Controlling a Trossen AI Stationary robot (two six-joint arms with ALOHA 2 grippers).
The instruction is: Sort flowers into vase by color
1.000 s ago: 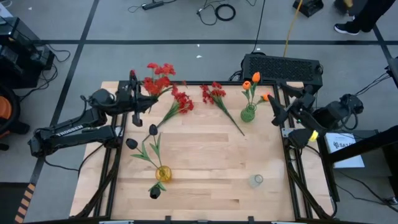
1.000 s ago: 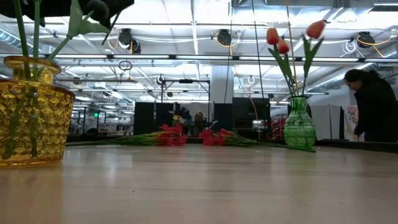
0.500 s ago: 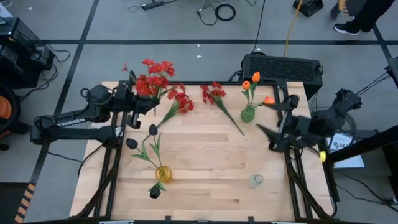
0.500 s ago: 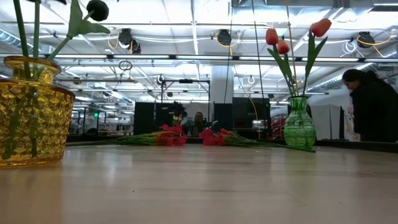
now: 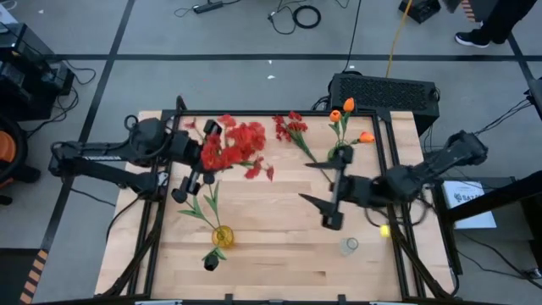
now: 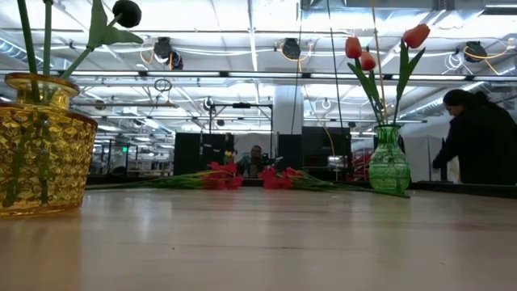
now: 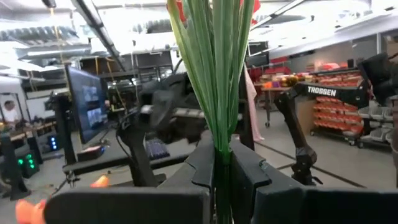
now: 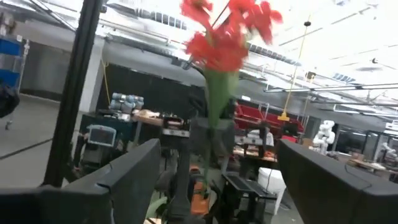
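My left gripper (image 5: 206,157) is shut on a red flower (image 5: 233,146), held above the table's far left part; its blooms (image 8: 229,30) also show in the right wrist view. My right gripper (image 5: 308,184) hangs open over the table's middle right, facing the held flower and touching nothing. A second red flower (image 5: 293,127) lies on the table with its stem toward the green vase (image 5: 338,154). That vase holds orange flowers (image 5: 347,107). The yellow vase (image 5: 222,235) holds black flowers (image 5: 179,195). My left gripper pinches the red flower's green stem bundle (image 7: 219,134) between its two fingers. The fingers point toward the table's right, slanting a little upward, and the stems run on along them. The flower is lifted clear of the table, with its blooms (image 5: 246,135) beyond the fingertips.
A small clear glass vase (image 5: 349,246) stands near the front right. A black box (image 5: 385,91) sits past the far edge. In the low view, red flowers (image 6: 218,176) lie at the table's far side, and a person (image 6: 477,137) stands beyond it. Bare wood lies in the middle.
My left gripper has carried the red flower from the far left corner toward the table's middle and upward, tipping the blooms up. My right gripper has swung in from the right edge toward the table's middle, turning to face the flower, and has stayed open.
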